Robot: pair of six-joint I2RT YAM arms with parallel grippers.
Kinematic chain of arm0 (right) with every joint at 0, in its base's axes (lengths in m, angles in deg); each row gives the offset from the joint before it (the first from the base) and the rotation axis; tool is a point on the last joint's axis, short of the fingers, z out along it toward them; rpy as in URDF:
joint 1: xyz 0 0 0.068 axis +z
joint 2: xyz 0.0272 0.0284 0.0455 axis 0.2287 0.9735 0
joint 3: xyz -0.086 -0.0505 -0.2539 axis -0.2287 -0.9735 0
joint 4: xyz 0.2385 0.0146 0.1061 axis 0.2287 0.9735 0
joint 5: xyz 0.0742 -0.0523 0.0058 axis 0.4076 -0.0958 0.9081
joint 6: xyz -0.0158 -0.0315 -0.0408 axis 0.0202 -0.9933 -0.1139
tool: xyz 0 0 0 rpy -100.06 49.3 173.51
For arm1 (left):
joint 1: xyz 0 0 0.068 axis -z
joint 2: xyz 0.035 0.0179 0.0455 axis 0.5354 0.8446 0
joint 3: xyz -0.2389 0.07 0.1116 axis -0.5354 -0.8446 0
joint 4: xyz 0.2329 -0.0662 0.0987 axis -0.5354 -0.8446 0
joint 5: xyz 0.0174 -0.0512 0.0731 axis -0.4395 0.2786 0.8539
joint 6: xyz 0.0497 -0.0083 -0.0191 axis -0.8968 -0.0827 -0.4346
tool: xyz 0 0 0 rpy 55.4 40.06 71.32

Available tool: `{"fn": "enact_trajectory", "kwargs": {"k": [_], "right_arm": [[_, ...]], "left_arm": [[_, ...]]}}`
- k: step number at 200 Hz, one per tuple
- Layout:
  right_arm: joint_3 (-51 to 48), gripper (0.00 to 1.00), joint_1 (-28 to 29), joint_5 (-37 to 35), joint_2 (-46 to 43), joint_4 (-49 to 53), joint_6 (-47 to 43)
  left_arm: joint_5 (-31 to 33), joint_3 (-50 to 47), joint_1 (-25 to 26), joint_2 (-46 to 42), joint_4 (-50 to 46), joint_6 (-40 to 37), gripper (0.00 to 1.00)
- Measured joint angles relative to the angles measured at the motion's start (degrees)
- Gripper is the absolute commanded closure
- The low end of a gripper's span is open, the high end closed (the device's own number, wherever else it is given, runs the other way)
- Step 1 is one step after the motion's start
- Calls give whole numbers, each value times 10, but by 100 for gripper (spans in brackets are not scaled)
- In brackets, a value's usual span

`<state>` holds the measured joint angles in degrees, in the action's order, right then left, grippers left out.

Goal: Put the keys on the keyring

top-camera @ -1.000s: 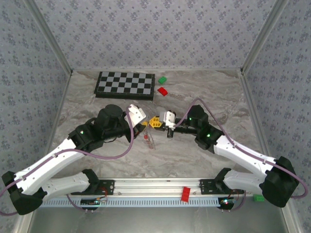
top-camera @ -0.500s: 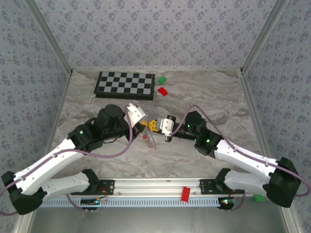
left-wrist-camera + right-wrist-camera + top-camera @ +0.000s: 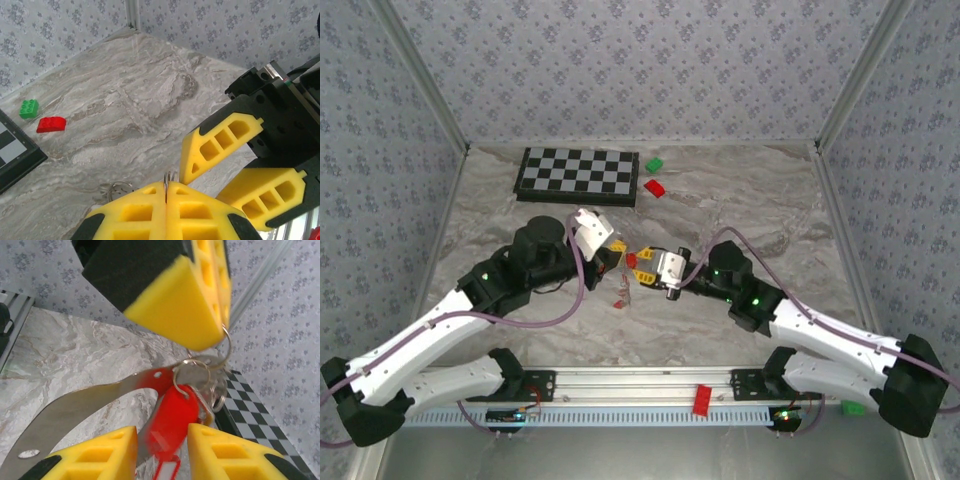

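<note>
My left gripper point(image 3: 616, 247) is held above the middle of the table, its yellow fingers shut on the thin wire keyring point(image 3: 167, 176). From the keyring point(image 3: 226, 347) hang smaller rings, a long flat metal strip point(image 3: 75, 405) and the red-headed keys point(image 3: 170, 422). In the top view the bunch of keys point(image 3: 620, 296) dangles just below both grippers. My right gripper point(image 3: 162, 452) faces the left one point(image 3: 166, 195) at close range, open, with a red key head between its fingers point(image 3: 230, 450); I cannot see contact.
A checkered board point(image 3: 579, 175) lies at the back, with a green block point(image 3: 653, 164) and a red block point(image 3: 655, 187) beside it. Another red block point(image 3: 701, 398) sits on the front rail, and a green one point(image 3: 852, 407) lies at the front right.
The right gripper has moved only slightly, still close to the left gripper and the hanging bunch. The left gripper has shifted slightly back, still holding the ring.
</note>
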<state>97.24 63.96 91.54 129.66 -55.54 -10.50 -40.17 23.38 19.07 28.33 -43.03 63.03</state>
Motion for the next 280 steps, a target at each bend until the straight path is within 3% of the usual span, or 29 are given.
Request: {"fn": "enact_trajectory", "kwargs": {"k": [34,78,107,147,197,280], "right_arm": [[-5,65,-22,-3,-27,0,64],[-4,61,-69,-1,-50,11,176],[5,61,-126,19,-40,23,260],[17,56,-164,71,-20,19,341],[29,55,-215,137,10,-45,437],[67,63,-225,232,94,-188,558]], "left_arm": [[-24,-21,-14,3,50,11,100],[-92,-53,-68,34,154,61,100],[-136,-67,-84,54,223,90,100],[-177,-69,-98,81,299,121,100],[-211,-69,-118,117,376,166,100],[-239,-69,-120,123,413,202,100]]}}
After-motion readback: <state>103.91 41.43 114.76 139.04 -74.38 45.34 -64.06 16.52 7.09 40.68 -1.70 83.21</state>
